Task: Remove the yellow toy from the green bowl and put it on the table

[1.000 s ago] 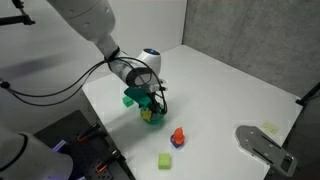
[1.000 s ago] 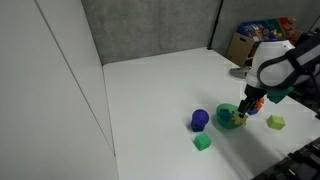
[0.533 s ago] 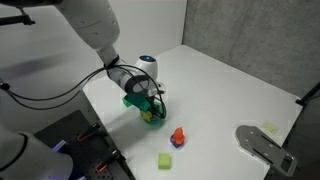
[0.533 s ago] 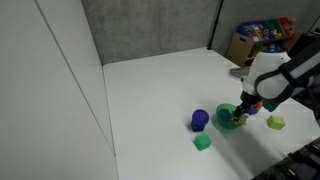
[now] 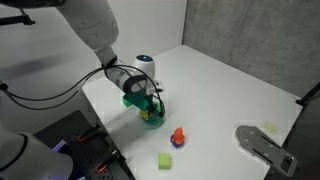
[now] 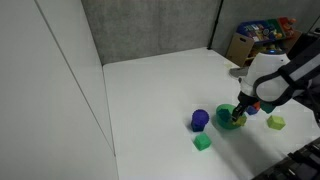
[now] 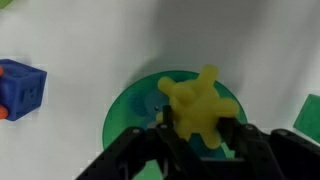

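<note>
The wrist view shows the yellow toy (image 7: 200, 105), a spiky star, lying in the green bowl (image 7: 125, 115). My gripper (image 7: 198, 122) reaches down into the bowl, and its black fingers (image 7: 232, 132) press against the toy from both sides. In both exterior views the gripper (image 5: 152, 107) (image 6: 241, 112) stands low over the bowl (image 5: 152, 118) (image 6: 229, 118) on the white table (image 5: 230, 90) (image 6: 160, 90). From those views the toy is partly hidden behind the fingers.
An orange-red toy with a blue base (image 5: 178, 137) (image 7: 20, 88) and a yellow-green cube (image 5: 165, 160) (image 6: 276, 122) lie near the bowl. A blue-purple toy (image 6: 199, 119) and a small green cube (image 6: 203, 142) sit beside it. A grey fixture (image 5: 262, 145) is at the table edge.
The gripper has sunk a little deeper into the bowl, and its fingers have come together onto the yellow toy. The bowl and the other toys stayed put.
</note>
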Tool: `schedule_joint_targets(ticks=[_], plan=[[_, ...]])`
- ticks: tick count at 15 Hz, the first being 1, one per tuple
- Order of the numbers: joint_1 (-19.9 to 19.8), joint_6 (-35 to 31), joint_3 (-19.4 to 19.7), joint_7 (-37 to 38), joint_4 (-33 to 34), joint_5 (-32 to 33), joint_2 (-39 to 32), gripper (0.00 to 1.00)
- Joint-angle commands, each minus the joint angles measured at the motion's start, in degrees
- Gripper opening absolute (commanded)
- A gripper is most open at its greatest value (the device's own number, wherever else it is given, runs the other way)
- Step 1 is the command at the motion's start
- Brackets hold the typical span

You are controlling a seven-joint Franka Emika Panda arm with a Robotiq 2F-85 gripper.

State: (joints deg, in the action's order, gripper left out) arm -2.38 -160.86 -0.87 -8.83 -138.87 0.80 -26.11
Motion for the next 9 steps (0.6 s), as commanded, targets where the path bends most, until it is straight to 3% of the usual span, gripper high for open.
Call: schedule_joint_targets(ticks=[1, 4, 9], plan=[[-1.2, 3.9, -0.7, -0.1, -0.2, -0.4, 4.9, 0.22], [-2.1, 7.5, -1.7, -1.0, 0.9, -2.2, 8.3, 0.16], [-1.2, 9.6, 2.4, 1.7, 1.7, 0.5, 11.7, 0.12]])
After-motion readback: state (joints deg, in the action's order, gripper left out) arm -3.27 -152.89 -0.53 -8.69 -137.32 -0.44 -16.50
